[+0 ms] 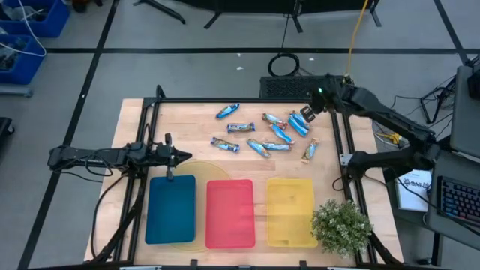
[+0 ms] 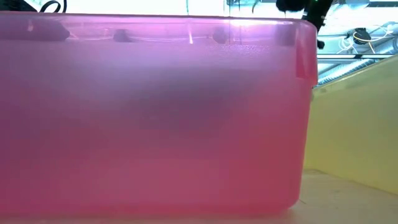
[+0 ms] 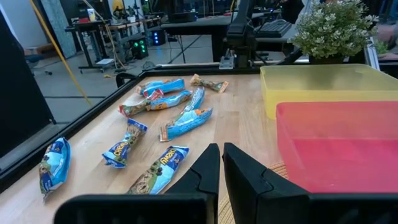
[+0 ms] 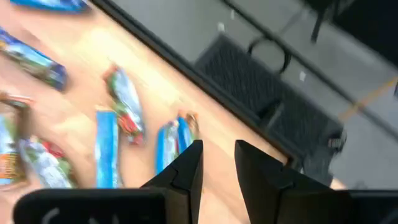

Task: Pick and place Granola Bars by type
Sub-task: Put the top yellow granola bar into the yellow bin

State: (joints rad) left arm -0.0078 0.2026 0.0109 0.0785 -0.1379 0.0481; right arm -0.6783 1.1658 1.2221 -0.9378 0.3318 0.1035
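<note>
Several small blue-wrapped granola bars (image 1: 276,133) lie scattered flat on the far middle of the wooden table; the left wrist view shows them too (image 3: 183,121). My right gripper (image 1: 307,114) hovers at the far right end of the scatter, above the table. It is open, with the blue bars well below its fingers and touching nothing. My left gripper (image 1: 176,156) waits shut at the table's left, just beyond the blue tray (image 1: 171,210), fingers (image 3: 211,168) pointing toward the bars.
Along the near edge stand a blue tray, a red tray (image 1: 230,214) and a yellow tray (image 1: 289,211). A potted plant (image 1: 341,225) sits at the near right corner. The red tray's wall (image 2: 155,112) fills the low view. A black frame (image 1: 225,100) borders the table.
</note>
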